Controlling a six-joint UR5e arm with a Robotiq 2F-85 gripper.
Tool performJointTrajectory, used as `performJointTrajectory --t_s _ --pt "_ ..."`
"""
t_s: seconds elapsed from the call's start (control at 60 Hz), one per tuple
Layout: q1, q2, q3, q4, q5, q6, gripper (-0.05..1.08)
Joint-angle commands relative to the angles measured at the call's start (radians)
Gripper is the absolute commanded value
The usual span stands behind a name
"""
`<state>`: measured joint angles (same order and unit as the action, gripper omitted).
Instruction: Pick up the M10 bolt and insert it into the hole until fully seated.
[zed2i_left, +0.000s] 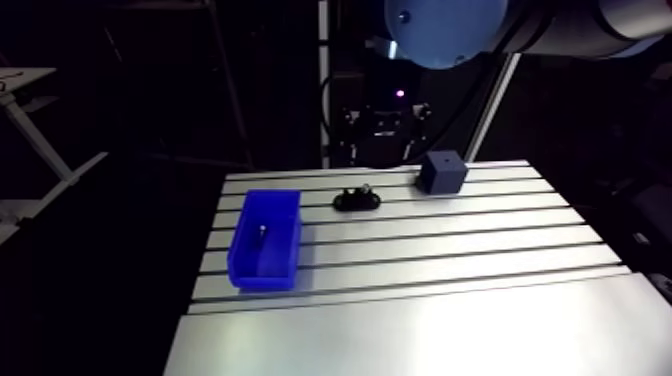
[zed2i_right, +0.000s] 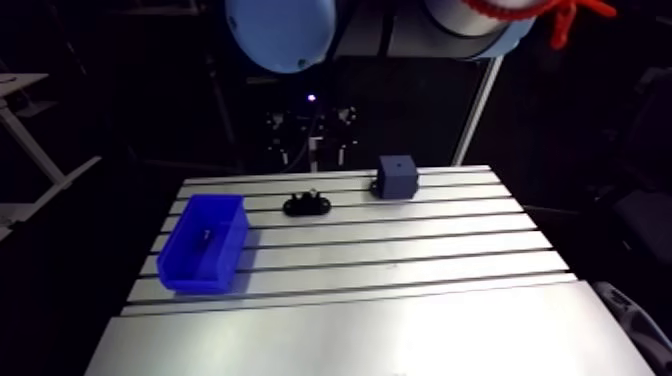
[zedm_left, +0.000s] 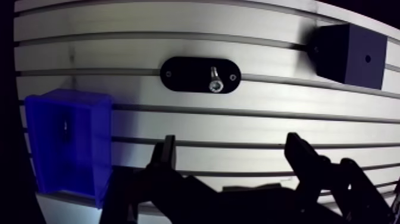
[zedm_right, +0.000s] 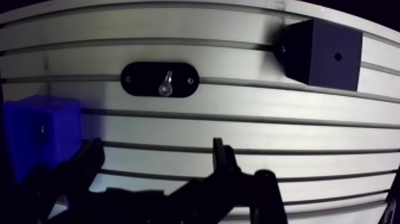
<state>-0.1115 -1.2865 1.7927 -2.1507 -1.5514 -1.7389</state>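
Note:
A silver bolt (zedm_left: 213, 80) stands in the middle of a black oval plate (zedm_left: 178, 74), with its shiny head toward the wrist camera. In the arm view the same bolt (zed2i_left: 366, 190) and plate (zed2i_left: 352, 202) sit near the table's far edge. A dark cube (zedm_left: 345, 53) with a small hole in its face lies beyond and to the right of the plate. My gripper (zedm_left: 232, 158) hangs open over bare table, well short of the plate, with nothing between its fingers (zedm_left: 165, 156). It also shows in the arm view.
A blue bin (zed2i_left: 266, 240) stands at the table's left side, beside my left finger in the wrist view, with one small dark item (zed2i_left: 258, 232) inside. The slotted table (zed2i_left: 450, 250) runs toward the camera in front of the plate and cube.

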Motion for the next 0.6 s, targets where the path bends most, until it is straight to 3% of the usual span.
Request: performJointTrajectory --t_s 0.017,0.6 --pt "0.001 0.029 0.011 -0.041 0.000 0.012 0.01" --pt "0.006 0.070 0.048 -0.135 -0.002 0.034 0.02"
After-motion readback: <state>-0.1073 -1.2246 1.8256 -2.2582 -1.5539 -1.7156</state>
